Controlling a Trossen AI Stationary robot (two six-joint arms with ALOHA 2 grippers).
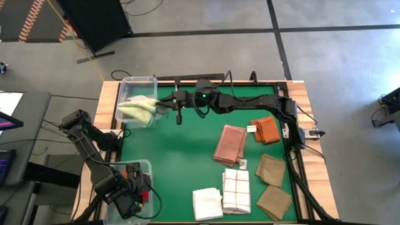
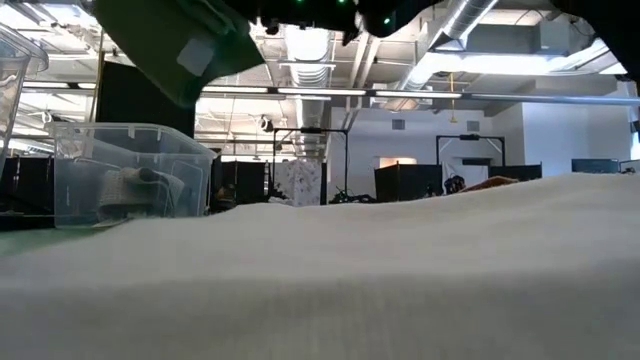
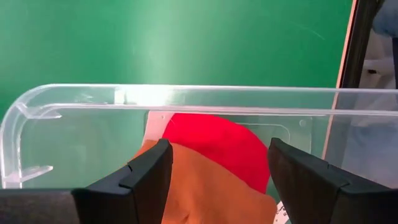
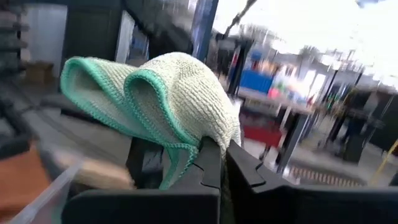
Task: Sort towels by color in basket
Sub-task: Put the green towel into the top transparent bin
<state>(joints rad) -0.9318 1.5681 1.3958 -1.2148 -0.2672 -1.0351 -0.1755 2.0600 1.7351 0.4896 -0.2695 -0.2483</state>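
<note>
My right gripper (image 1: 167,105) reaches across the far side of the table and is shut on a pale green towel (image 1: 140,110), held over the clear bin (image 1: 134,82) at the far left corner. In the right wrist view the towel (image 4: 168,87) bulges beyond the fingers. My left gripper (image 3: 217,180) stands open above the clear bin (image 1: 144,167) at the near left, over a red towel (image 3: 217,143) and an orange towel (image 3: 199,186) lying inside. On the mat lie salmon pink (image 1: 230,145), rust-orange (image 1: 265,129), two tan (image 1: 270,170), white (image 1: 207,203) and white-checked (image 1: 237,190) towels. My right gripper pinches the pale green towel between its two fingers at a bunched fold (image 4: 208,140), several layers thick. The fingers lie about level and point toward the table's left edge. The towel is lifted clear, and its green-edged folds (image 4: 134,87) stand out past the fingertips.
The low view is mostly filled by a white towel (image 2: 400,270) close to the camera, with the far left bin (image 2: 130,180) behind it. A black frame (image 1: 294,156) runs along the table's right and far edges. Bare green mat (image 1: 175,156) lies in the middle.
</note>
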